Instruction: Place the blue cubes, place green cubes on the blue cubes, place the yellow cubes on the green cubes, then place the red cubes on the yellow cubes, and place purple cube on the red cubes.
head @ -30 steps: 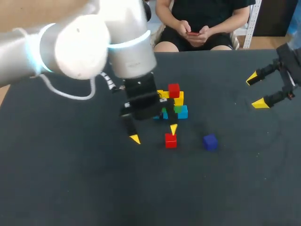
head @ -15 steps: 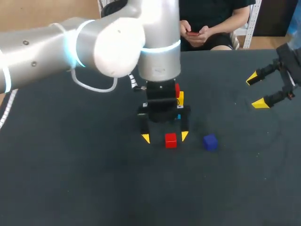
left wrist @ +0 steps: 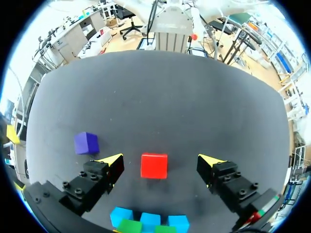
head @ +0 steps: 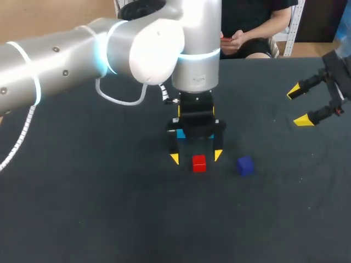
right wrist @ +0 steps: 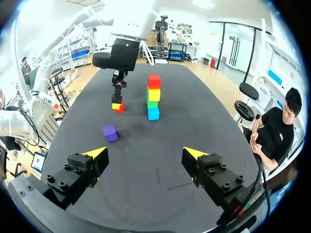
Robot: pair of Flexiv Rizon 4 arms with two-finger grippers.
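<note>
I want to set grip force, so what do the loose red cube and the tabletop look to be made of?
Red cube: likely hard plastic or painted wood; flat even faces, crisp edges, no gloss. Tabletop: seemingly a dark matte cloth or mat; no glare, faint pale specks. The pictures cannot settle either.

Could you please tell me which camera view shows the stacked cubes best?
The right wrist view: the stack stands unobstructed, red on yellow on green on blue. In the head view the left arm hides all but bits of blue and thin slivers of yellow. The left wrist view catches only its blue and green cubes, under the left pincer.
</note>
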